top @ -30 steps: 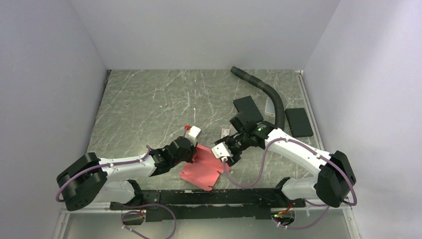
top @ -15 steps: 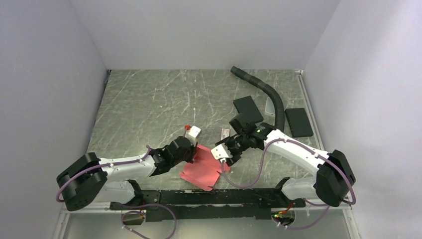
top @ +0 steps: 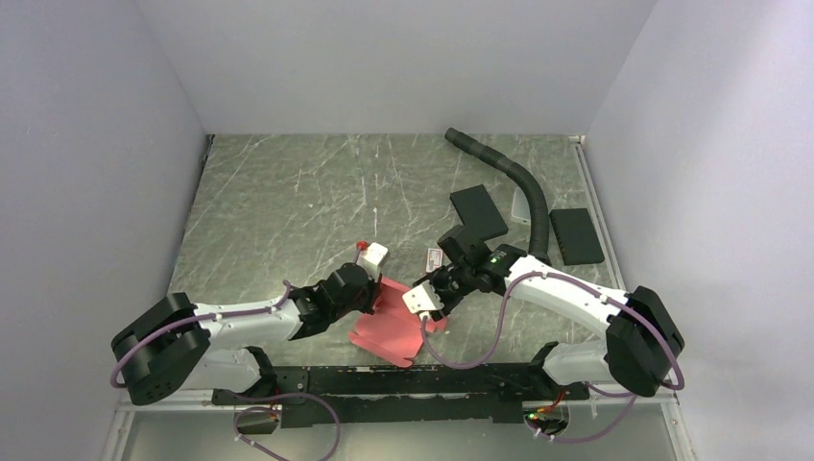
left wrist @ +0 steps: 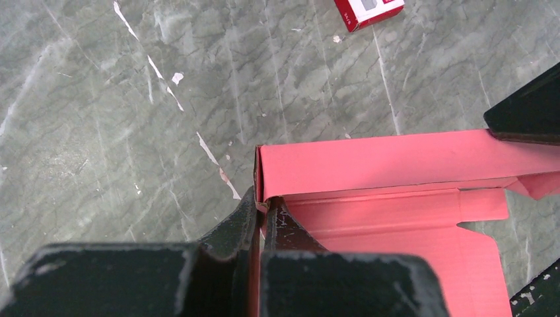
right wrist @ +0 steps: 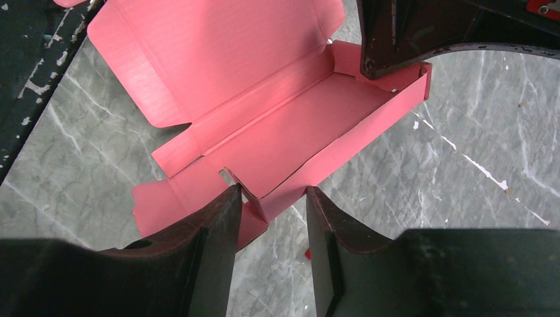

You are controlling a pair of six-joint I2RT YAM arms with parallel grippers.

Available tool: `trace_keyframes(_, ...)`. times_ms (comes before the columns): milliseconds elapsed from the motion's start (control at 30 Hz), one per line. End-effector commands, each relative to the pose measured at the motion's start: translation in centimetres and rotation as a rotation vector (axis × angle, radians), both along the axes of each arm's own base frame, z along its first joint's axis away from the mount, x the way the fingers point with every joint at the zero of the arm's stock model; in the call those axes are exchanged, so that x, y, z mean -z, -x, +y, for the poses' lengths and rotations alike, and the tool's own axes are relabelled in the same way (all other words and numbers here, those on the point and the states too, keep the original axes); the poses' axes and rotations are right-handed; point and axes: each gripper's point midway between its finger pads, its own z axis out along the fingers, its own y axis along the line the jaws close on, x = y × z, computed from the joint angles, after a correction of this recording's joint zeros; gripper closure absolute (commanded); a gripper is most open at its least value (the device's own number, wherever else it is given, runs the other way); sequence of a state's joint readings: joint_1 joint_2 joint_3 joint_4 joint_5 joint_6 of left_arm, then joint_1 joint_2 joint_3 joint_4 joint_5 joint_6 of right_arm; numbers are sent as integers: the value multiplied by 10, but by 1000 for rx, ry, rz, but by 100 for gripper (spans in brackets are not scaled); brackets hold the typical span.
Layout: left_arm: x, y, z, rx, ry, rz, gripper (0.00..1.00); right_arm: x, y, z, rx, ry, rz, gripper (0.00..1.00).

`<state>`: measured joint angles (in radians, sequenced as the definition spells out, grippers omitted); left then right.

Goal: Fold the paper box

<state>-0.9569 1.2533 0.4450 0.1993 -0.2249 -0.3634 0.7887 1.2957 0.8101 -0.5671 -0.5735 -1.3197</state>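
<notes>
box: paper box (top: 389, 331) half-formed tray, lid flap flat, on table (top: 288, 192) between arms | left gripper (left wrist: 262, 203): pinching one corner wall | right gripper (right wrist: 271, 195): jaws apart, straddling opposite end corner

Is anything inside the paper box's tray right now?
Nothing lies in the paper box: its floor shows bare pink cardboard. The far corner is covered by the left fingers, so that bit cannot be checked.

open table (top: 278, 202) left of paper box (top: 384, 336); hose (top: 523, 181), black pad (top: 576, 235) right
</notes>
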Motion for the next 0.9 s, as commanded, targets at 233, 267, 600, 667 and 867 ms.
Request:
trace_keyframes(233,-1,0,-12,24,44,13,100,-8,-9,12,14,-32,-51,69)
trace_keyframes(267,-1,0,-12,25,45,13,100,-8,-10,12,17,-33,-52,71)
trace_keyframes(600,-5,-1,-9,-23,117,26,100,-17,-23,20,115,-70,-49,83)
trace_keyframes(667,-4,-1,-6,-49,144,44,100,-19,-28,21,144,-77,-57,85)
trace_keyframes(867,-2,-2,0,-140,227,129,100,-26,-44,23,230,-96,-88,97)
